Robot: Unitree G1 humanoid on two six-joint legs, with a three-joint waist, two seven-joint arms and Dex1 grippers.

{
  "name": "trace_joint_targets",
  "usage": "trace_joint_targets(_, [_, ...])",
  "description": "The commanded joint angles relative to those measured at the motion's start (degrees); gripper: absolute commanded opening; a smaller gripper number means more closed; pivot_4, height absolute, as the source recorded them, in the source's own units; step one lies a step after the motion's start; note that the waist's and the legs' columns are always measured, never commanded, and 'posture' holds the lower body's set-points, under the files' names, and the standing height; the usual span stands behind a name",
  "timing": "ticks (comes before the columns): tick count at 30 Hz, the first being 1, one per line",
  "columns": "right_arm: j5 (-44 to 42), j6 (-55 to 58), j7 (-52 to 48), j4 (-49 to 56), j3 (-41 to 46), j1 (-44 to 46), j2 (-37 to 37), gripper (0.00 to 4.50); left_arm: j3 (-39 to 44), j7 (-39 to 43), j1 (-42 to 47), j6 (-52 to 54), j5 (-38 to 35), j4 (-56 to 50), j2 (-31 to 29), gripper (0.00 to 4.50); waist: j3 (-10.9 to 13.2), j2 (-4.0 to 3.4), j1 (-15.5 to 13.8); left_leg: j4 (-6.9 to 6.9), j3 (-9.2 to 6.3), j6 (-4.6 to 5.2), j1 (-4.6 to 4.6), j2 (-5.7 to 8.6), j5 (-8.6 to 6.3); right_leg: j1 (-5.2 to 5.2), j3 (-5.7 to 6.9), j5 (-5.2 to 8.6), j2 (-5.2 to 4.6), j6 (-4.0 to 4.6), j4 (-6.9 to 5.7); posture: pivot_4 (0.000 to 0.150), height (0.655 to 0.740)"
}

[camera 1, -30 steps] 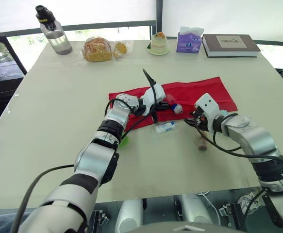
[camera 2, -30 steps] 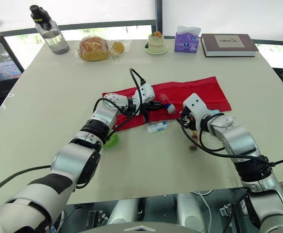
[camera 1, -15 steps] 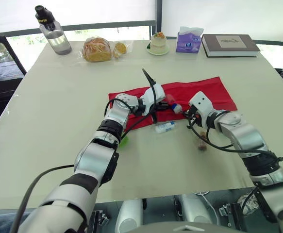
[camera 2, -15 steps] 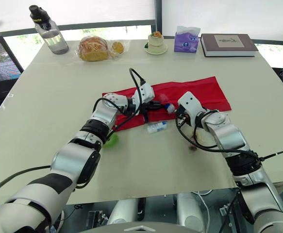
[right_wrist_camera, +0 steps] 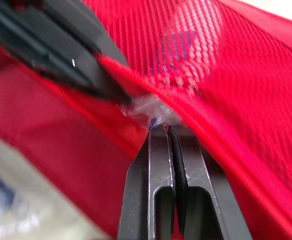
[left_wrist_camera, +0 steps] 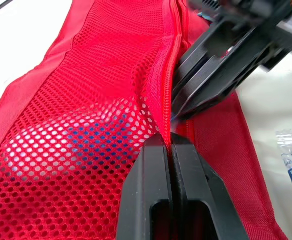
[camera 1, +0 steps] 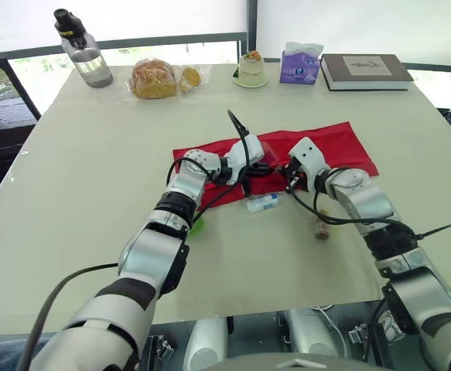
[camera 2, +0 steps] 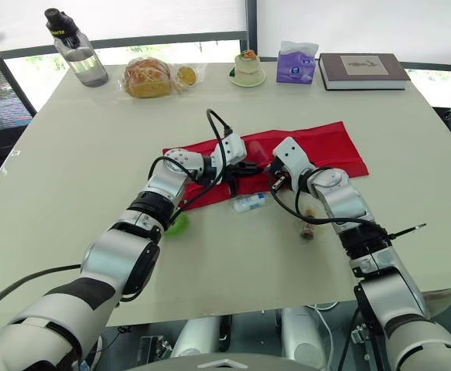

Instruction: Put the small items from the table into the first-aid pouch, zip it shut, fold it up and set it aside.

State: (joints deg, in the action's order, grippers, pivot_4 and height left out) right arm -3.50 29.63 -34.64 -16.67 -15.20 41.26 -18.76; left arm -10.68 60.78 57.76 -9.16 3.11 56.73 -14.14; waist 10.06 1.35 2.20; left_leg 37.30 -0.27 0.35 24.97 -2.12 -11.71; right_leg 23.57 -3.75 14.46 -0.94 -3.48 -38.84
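Table (camera 1: 78, 201): pale top, bearing everything below.
Pouch (camera 1: 329, 147): red, lay flat mid-table, its near zipper edge lifted open.
Left gripper (left_wrist_camera: 167, 142): clamped tight on that zipper edge, holding the mouth up.
Right gripper (right_wrist_camera: 169, 130): closed on a clear-wrapped item (right_wrist_camera: 148, 107), right at the mouth and almost touching the left gripper.
Largest risk: the left pinch looked thin; a slip would likely drop the mouth shut and leave the item on top of the fabric.
Lesser risk: the two grippers sat so close that a push inward could knock them together.
Smallest risk: the crinkly wrapper might snag on the zip or mesh.
Far edge: book (camera 1: 367, 71), bread bag (camera 1: 155, 78), bottle (camera 1: 83, 56), tissue box (camera 1: 302, 66) and dessert (camera 1: 251, 69), all well apart and blocking nothing.
Packet (camera 1: 263, 202): loose on the table just before the pouch, between the arms, open to reach.
Brown item (camera 1: 320, 229): beside the right forearm.
Green item (camera 1: 197, 225): half under the left forearm, which stood in the way.
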Motion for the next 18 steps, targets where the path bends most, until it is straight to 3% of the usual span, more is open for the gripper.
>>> trace_joint_targets(1, [1.33, -3.99, -0.38, -2.47, 0.02, 2.88, 1.38, 0.1, 0.26, 0.84, -0.68, -0.35, -0.88, -3.12, 0.53, 0.0, 0.0, 0.0, 0.08, 0.0, 0.02, 0.0, 0.0, 0.0, 0.0, 0.0, -0.01, 0.0, -0.01, 0.0, 0.0, 0.15, 0.74])
trace_joint_targets(9, [3.78, -9.15, -2.31, -5.8, -1.04, 4.64, 3.64, 0.1, 0.44, 0.79, -0.95, -0.03, -1.0, -3.75, 0.72, 0.0, 0.01, -0.01, 0.12, -0.01, -0.01, 0.0, -0.01, 0.0, 0.0, 0.0, 0.0, 0.0, 0.0, 0.0, -0.02, 0.15, 0.74])
trace_joint_targets(18, [4.55, -5.45, -2.69, 1.66, 0.33, -0.7, 2.47, 0.1, 0.48, -1.58, 0.16, -1.21, 0.1, -2.51, 0.56, 0.0, 0.01, -0.01, 0.02, -0.01, -0.01, 0.0, -0.01, 0.0, 0.0, 0.0, 0.0, 0.0, 0.0, 0.0, -0.02, 0.15, 0.74])
